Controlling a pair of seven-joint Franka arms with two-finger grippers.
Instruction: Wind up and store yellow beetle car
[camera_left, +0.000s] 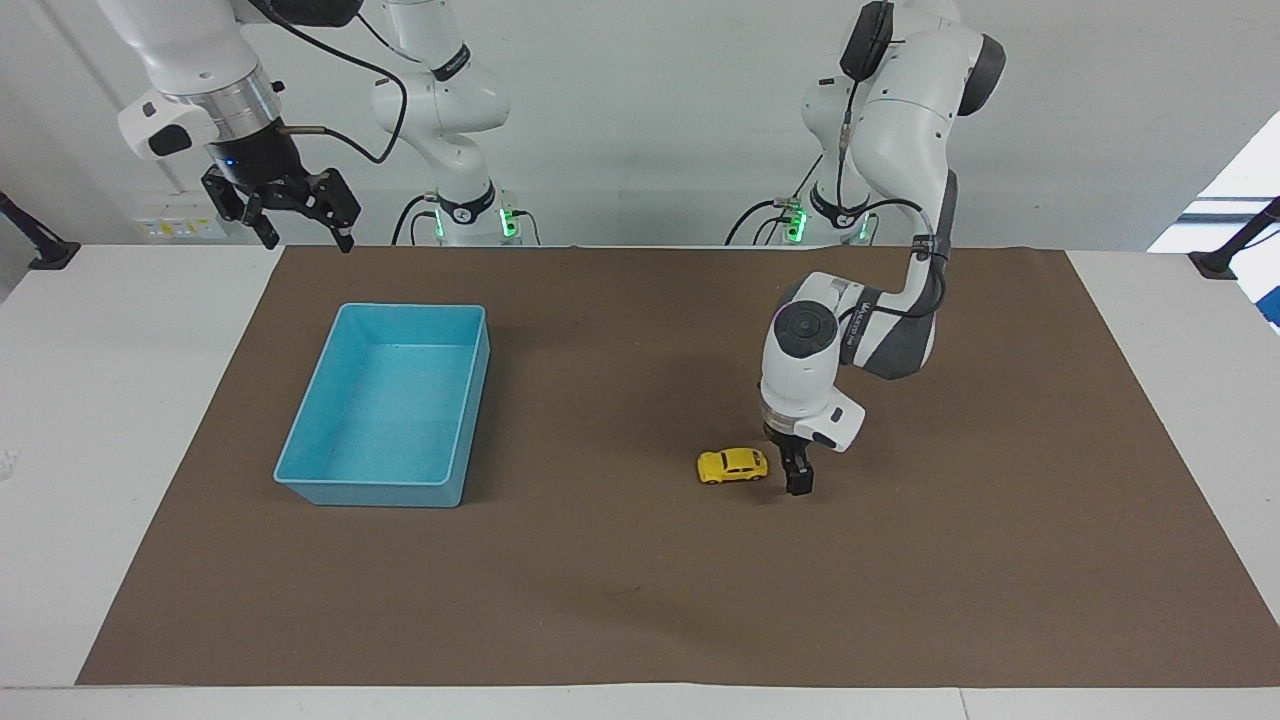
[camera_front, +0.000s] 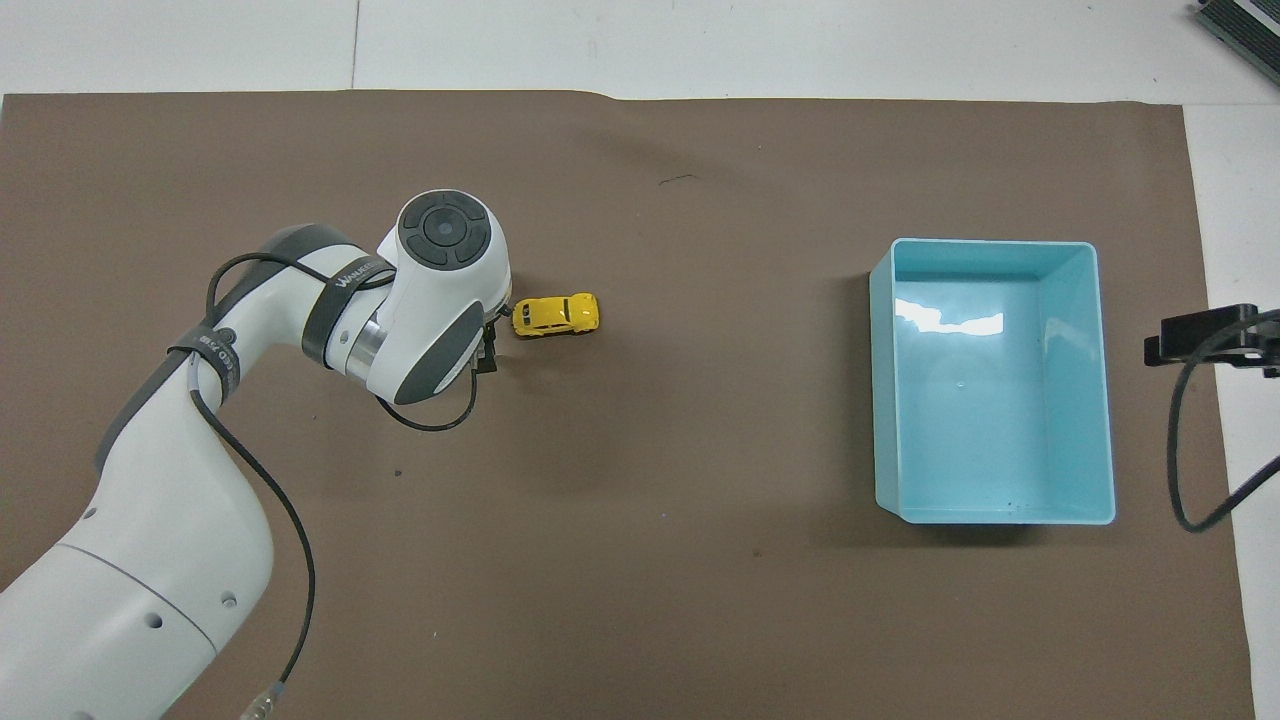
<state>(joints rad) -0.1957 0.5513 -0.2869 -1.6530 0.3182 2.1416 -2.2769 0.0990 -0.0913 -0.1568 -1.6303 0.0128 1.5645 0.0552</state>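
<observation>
The yellow beetle car (camera_left: 732, 466) sits free on the brown mat (camera_left: 620, 560), just beside the left gripper (camera_left: 790, 470), whose fingers stand apart, empty. The right gripper (camera_left: 300, 225) waits with fingers spread, up above the bench by the light-blue bin (camera_left: 385, 492).

wall: plain white painted wall (camera_left: 640, 120) ran along the robots' end of the table, no marks that I could see
table: flat white tabletop (camera_left: 110, 420), with a seam line across the strip farthest from the robots
mat: big brown paper-looking sheet (camera_left: 640, 600) covered most of the table, white showing on every side but the robots'
socket: pale outlet strip (camera_left: 180, 228) low on the wall, at the right arm's end
clamps: black posts (camera_left: 1235, 245) at both table ends
light: bright and even, soft shadows on the mat
</observation>
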